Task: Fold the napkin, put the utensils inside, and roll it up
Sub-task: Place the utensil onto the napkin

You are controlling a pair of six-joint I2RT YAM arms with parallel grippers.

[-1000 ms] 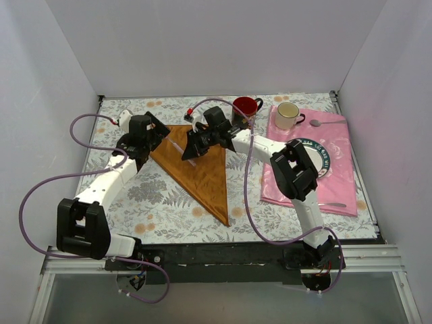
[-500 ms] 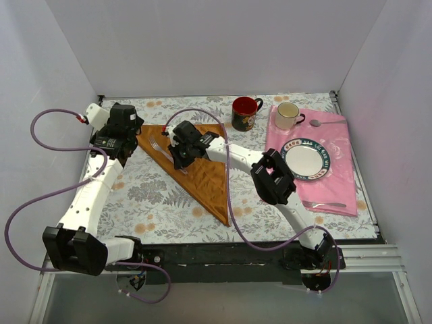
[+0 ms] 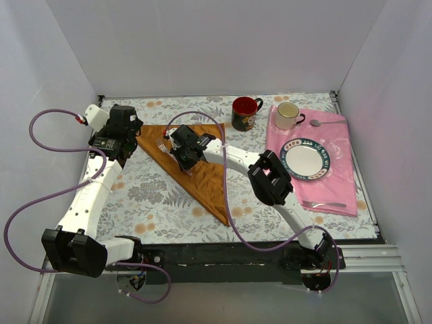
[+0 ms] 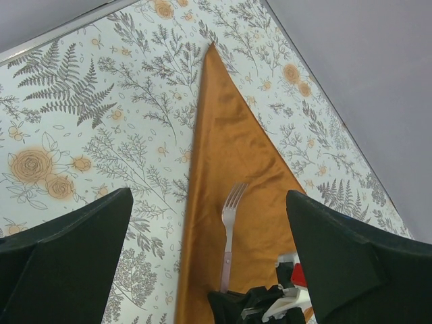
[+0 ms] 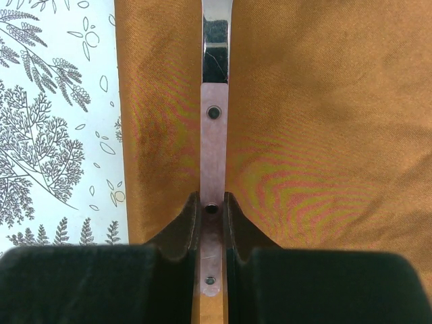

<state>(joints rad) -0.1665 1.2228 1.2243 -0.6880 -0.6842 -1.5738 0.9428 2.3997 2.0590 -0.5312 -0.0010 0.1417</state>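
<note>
The napkin point(image 3: 206, 177) lies folded into a rust-orange triangle on the floral table, its long point toward the near edge. My right gripper point(image 3: 178, 152) is shut on the handle of a silver fork point(image 3: 163, 146), low over the napkin's left part with the tines pointing left. From the right wrist, the fork handle point(image 5: 214, 135) runs straight up out of the right gripper point(image 5: 212, 216) over the napkin point(image 5: 310, 135). My left gripper point(image 3: 119, 138) is open beside the napkin's left corner, holding nothing. From the left wrist, the fork point(image 4: 229, 219) and napkin point(image 4: 229, 145) show between the spread left gripper point(image 4: 209, 196).
A pink cloth point(image 3: 337, 179) at the right carries a round plate point(image 3: 305, 159), a cream mug point(image 3: 288, 115), a spoon point(image 3: 316, 123) and another silver utensil point(image 3: 324, 204). A red mug point(image 3: 244, 112) stands behind the napkin. White walls enclose the table.
My left gripper has opened and pulled back left off the napkin. My right gripper has come down low over the napkin's left part.
</note>
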